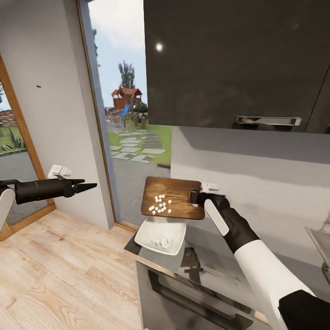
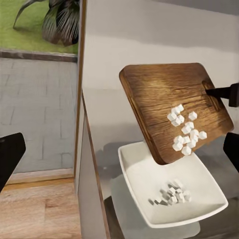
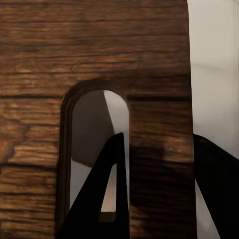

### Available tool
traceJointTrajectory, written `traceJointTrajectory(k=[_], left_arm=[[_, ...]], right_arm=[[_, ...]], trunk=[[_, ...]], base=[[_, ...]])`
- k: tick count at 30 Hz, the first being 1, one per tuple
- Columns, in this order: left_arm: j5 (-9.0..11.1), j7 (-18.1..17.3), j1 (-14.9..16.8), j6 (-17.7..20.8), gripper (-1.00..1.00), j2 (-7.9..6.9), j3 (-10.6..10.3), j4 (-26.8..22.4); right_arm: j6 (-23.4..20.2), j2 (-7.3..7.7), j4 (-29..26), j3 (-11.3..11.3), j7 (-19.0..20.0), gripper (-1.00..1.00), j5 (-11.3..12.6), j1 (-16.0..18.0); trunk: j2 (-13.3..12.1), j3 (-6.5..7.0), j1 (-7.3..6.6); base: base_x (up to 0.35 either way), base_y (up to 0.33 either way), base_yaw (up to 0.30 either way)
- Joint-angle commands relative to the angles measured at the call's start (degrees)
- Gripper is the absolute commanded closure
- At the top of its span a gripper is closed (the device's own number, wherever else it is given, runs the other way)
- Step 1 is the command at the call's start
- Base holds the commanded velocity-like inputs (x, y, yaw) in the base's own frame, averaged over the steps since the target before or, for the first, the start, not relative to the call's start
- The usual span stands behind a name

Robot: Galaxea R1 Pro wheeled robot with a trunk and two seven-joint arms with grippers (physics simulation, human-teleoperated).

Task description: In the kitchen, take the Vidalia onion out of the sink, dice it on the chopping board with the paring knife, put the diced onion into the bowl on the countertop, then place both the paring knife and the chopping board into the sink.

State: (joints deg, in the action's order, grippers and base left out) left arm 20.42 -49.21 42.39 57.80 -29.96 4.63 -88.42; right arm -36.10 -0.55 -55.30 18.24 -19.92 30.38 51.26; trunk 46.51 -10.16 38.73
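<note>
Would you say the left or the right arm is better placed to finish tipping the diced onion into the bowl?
Right. Its gripper already grips the chopping board tilted above the bowl, while the left gripper hangs off beside the counter.

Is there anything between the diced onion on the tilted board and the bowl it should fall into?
Nothing visible. The right pincer holds the board tilted above the bowl. The onion dice sit near the board's lower edge, with open air down to the bowl, where some dice already lie.
</note>
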Motion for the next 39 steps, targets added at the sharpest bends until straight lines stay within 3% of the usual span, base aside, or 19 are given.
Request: traceJointTrajectory(k=[1, 11, 19, 39], left_arm=[[-0.12, -0.27, 0.06, 0.20, -1.00, -0.01, 0.03, 0.00], [-0.12, -0.27, 0.05, 0.19, -1.00, -0.01, 0.03, 0.00], [-0.12, -0.27, 0.05, 0.18, -1.00, -0.01, 0.03, 0.00], [-0.12, -0.27, 0.04, 0.18, -1.00, -0.01, -0.01, 0.00]], right_arm=[[0.45, 0.02, 0.10, 0.13, -0.53, 1.00, 0.67, 0.05], [1.83, 0.13, 1.45, 0.18, -0.47, 1.00, 0.63, 0.03], [6.18, 0.20, 3.81, 0.17, -0.47, 1.00, -3.30, 0.03], [8.32, 0.20, 4.76, 0.18, -0.47, 1.00, -3.49, 0.03]], trunk=[[0.07, -0.09, 0.01], [0.07, -0.09, 0.01], [0.07, -0.09, 0.01], [0.07, -0.09, 0.01]], base=[[0.000, 0.000, 0.000], [0.000, 0.000, 0.000], [0.000, 0.000, 0.000], [0.000, 0.000, 0.000]])
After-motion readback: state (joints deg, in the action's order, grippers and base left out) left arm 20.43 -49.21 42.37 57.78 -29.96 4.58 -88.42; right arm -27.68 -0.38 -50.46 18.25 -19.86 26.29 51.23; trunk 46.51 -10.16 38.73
